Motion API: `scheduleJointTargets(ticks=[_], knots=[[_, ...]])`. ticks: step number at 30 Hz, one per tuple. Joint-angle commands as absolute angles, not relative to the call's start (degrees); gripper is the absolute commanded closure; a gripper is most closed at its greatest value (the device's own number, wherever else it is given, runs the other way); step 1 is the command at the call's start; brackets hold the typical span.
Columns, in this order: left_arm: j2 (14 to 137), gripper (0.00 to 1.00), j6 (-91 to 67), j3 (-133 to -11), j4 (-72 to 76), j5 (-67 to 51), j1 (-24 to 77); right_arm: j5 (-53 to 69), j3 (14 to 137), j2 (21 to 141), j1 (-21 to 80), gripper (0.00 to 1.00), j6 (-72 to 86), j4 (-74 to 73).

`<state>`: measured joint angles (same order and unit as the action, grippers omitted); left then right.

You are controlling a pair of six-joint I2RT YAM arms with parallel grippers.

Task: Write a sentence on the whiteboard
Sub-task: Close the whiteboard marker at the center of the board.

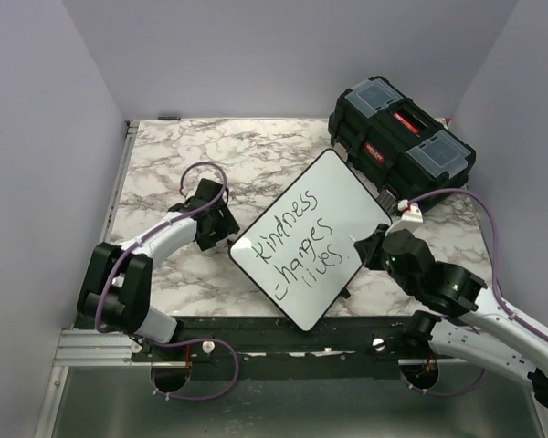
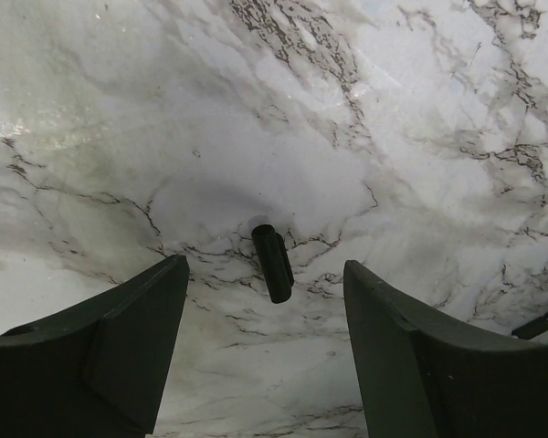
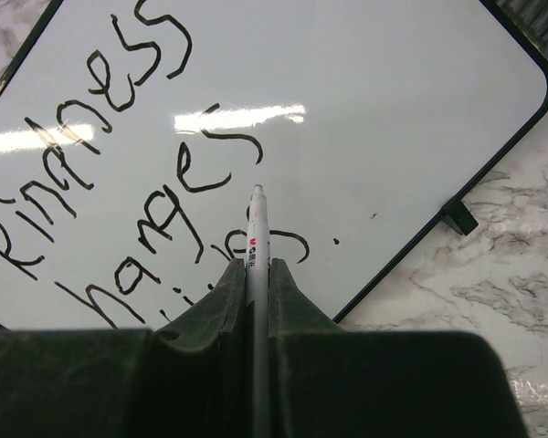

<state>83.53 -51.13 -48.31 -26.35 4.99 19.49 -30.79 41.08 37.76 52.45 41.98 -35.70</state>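
The whiteboard [image 1: 333,196] lies tilted mid-table, and the sentence [image 1: 300,245] "kindness changes lives" crosses it in three slanted black lines. My right gripper [image 1: 373,245] reaches over the board's right edge, shut on a white marker [image 3: 258,233]. In the right wrist view the marker's tip points at the whiteboard [image 3: 393,109] just right of the sentence [image 3: 119,173]; whether it touches is unclear. My left gripper [image 1: 221,219] sits beside the board's left corner, open. In the left wrist view a small black cap [image 2: 272,263] lies on the marble between the tips of the left gripper [image 2: 263,274].
A black plastic toolbox [image 1: 402,141] stands at the back right, close to the board's far corner. The marble table [image 1: 164,155] is walled by grey panels at left, back and right. A small black foot [image 3: 458,216] sticks out from the board's edge.
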Motion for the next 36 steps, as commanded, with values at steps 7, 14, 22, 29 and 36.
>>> scheduleJointTargets(ticks=[7,14,22,29,36], knots=[[87.97,0.33,-59.64,-51.42,-31.22,8.96,22.62,-30.74,40.61,37.97,52.48,0.99,42.2,-35.07],[90.96,0.4,-62.12,-52.91,-33.64,11.25,23.79,-30.56,40.43,37.54,52.55,0.99,42.16,-34.8],[95.39,0.64,-63.23,-54.96,-35.06,11.62,24.76,-30.36,40.23,37.0,52.53,0.99,42.01,-34.54],[97.3,0.69,-63.57,-55.0,-35.0,11.27,25.22,-30.33,40.18,36.66,52.47,0.99,42.01,-34.47],[96.14,1.0,-60.32,-53.68,-32.94,10.45,25.15,-30.32,40.09,36.52,52.55,0.99,41.93,-34.39]])
